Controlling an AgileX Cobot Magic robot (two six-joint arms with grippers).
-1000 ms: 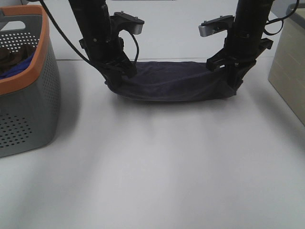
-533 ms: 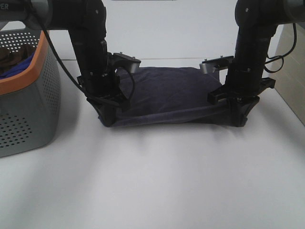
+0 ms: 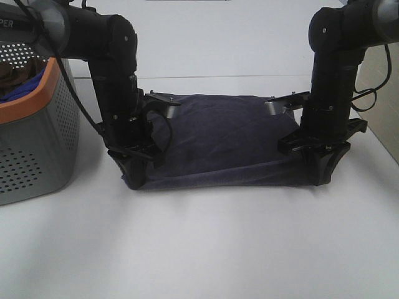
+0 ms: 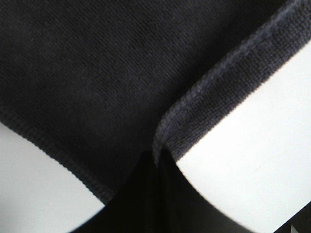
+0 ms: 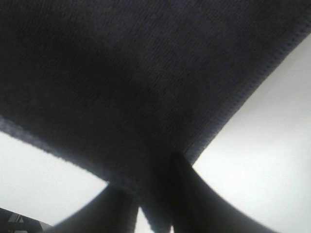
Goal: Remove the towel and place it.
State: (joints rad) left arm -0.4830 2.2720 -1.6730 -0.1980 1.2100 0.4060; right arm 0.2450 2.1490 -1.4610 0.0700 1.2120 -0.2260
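The dark navy-purple towel (image 3: 221, 140) lies spread on the white table (image 3: 206, 249), its far part flat and its near edge still lifted slightly. My left gripper (image 3: 134, 177) is shut on the towel's near left corner, low at the table. My right gripper (image 3: 321, 175) is shut on the near right corner, also low. In the left wrist view the towel (image 4: 97, 73) fills the frame with its hemmed edge pinched between the fingers (image 4: 146, 194). In the right wrist view the towel (image 5: 136, 73) is pinched between the fingers (image 5: 194, 194). The white tag is not visible.
A grey perforated basket with an orange rim (image 3: 37, 124) stands at the left and holds a brown cloth (image 3: 12, 73) and a bright blue cloth (image 3: 22, 90). A beige box (image 3: 389, 87) stands at the right edge.
Both grippers have moved toward the front of the table and lowered, dragging the towel with them. The towel has gone from a hanging sling to mostly flat on the table.
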